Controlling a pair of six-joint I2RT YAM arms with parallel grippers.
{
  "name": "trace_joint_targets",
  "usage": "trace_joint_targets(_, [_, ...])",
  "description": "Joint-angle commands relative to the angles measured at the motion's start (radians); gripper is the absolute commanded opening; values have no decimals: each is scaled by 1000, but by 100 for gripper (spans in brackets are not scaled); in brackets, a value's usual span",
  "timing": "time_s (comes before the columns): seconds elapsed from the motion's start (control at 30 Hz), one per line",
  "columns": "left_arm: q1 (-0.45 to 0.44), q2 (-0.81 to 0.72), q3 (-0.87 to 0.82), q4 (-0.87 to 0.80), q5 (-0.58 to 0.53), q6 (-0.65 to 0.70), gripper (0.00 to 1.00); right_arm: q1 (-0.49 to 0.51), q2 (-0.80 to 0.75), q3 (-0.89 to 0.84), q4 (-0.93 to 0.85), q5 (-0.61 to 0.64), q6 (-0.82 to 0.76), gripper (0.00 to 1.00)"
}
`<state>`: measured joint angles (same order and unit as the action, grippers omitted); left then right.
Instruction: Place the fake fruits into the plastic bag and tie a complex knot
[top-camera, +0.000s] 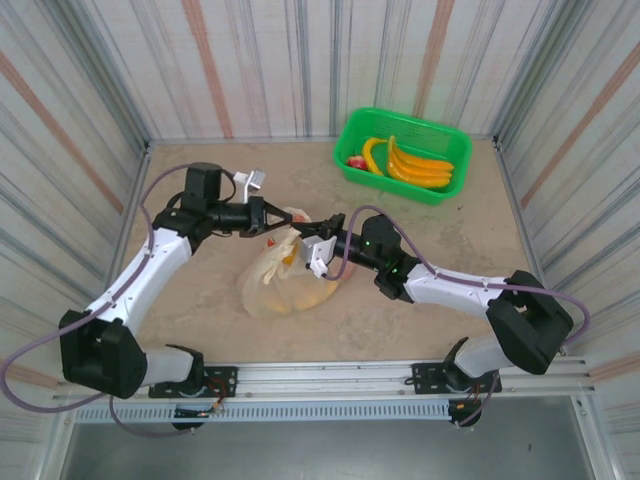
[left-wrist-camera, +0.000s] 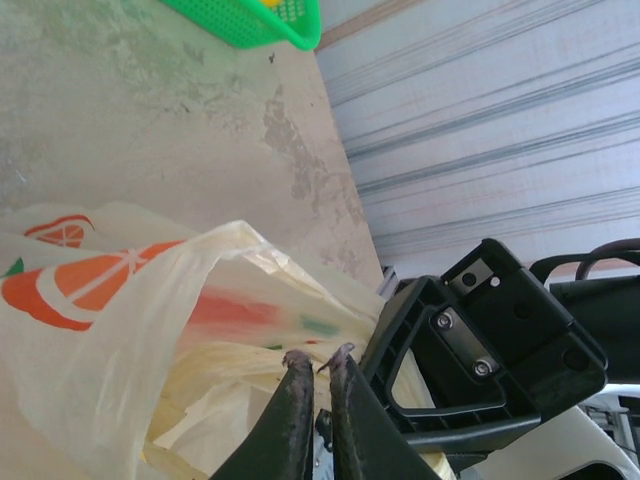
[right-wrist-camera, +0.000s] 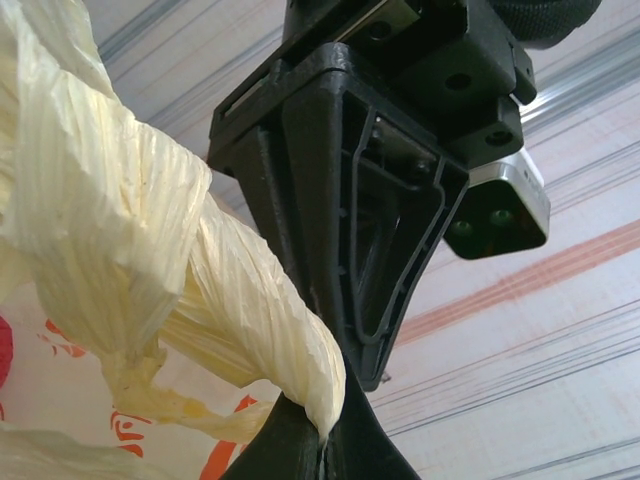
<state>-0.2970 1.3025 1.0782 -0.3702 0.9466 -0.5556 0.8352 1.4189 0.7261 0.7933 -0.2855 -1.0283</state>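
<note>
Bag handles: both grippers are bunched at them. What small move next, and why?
Probably open the left gripper and bring it in to grip the strand, keeping the right gripper still. It is shut on a twisted handle strip of the plastic bag, the left one is nearly closed right beside it, and the twist looks loose.

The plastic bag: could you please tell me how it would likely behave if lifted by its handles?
Probably floppy: the plastic bag is thin and crumpled. Likely bottom-heavy, sagging around the fake fruits inside.
</note>
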Motion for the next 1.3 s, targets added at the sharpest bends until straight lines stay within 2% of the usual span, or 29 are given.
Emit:
trace_joint_targets(0.0, [-18,42,-16,-45,62,-4,10,-7,-24,34,-14,-9,20,0])
trace_joint_targets(0.2, [-33,77,-11,-67,35,23,15,-5,-22,37,-15,-15,27,0])
trace_joint_targets(0.3, [-38,92,31,-167,-37,93,19,-6,-22,38,-17,-12,24,0])
trace_joint_targets(0.4, [-39,90,42,-195,-57,117,23,-7,-25,39,-22,-12,25,0])
trace_joint_targets(0.6, [-32,52,31,-196,-73,126,24,-8,-24,42,-28,-7,20,0])
trace_joint_targets(0.87, [-8,6,-23,-144,-27,102,17,-10,-21,50,-50,-5,15,0])
trace_joint_targets(1.0, [-10,-6,-46,-112,-3,103,17,-9,-18,57,-53,-6,16,0])
trace_joint_targets(1.1, [-21,0,-47,-129,-15,130,23,-10,-18,63,-61,-9,18,0])
trace_joint_targets(1.23, [-36,9,-45,-147,-56,157,45,-10,-18,69,-73,-18,20,0])
trace_joint_targets(1.27, [-37,17,-38,-149,-58,159,47,-10,-16,73,-77,-19,21,0])
